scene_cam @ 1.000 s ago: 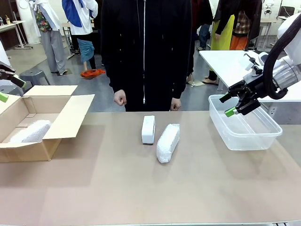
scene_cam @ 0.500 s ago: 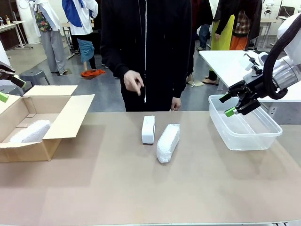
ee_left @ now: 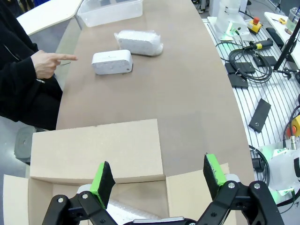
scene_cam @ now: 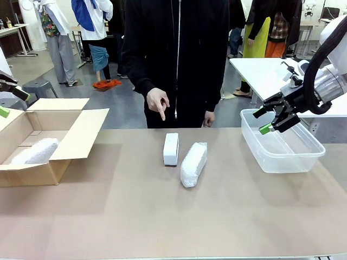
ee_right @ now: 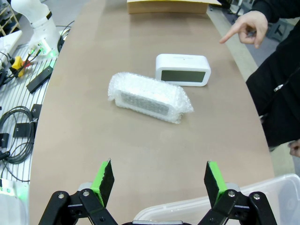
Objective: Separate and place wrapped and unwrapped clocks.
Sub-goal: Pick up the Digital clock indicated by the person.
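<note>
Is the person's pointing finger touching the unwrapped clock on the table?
Apart. The left wrist view shows a strip of bare table between the finger and the unwrapped clock.

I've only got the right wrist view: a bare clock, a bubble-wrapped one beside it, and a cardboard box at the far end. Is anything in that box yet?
Observer: Yes. The front view shows one wrapped clock lying inside the cardboard box.
Operator: Where's the left arm?
Observer: The left gripper hangs over that box, its fingers apart and holding nothing.
Operator: The person is pointing. At which clock?
Observer: In the left wrist view, the index finger of the person's hand lines up with the bare clock, close to it but not touching it.
</note>
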Controlling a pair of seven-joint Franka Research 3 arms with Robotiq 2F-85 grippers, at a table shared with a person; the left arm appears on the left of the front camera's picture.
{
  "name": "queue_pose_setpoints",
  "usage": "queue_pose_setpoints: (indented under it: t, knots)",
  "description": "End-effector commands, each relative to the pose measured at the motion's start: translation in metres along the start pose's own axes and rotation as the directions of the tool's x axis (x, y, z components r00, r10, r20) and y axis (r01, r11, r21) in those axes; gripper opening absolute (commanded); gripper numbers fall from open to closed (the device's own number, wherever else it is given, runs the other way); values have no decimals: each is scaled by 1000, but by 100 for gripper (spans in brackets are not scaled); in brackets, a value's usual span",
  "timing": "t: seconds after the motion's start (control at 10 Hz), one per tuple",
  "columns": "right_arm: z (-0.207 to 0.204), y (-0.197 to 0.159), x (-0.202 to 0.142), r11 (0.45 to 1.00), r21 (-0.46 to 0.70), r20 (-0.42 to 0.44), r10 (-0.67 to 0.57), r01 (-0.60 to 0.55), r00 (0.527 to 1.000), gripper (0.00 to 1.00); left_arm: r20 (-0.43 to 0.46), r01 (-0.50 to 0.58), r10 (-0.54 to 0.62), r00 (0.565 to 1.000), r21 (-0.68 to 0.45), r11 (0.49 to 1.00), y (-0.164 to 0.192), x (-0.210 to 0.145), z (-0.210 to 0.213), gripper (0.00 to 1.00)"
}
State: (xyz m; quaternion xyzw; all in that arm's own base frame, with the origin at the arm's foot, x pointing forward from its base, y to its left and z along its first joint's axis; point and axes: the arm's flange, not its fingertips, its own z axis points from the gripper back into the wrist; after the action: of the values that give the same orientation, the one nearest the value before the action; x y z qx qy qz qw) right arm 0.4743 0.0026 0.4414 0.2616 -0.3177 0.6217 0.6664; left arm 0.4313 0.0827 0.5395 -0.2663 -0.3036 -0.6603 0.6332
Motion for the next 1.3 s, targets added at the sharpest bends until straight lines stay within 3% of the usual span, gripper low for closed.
queue_pose_setpoints:
  t: [0.0,1.2]
  knots:
    - [-2,-2,0,1000,-5,30,5,-5,1000,100,5,16,-16,1000,-4,1000,-2,-1,1,100]
    - [-2,-2,0,1000,-5,30,5,-5,1000,100,5,16,-16,1000,-4,1000,-2,-1,1,100]
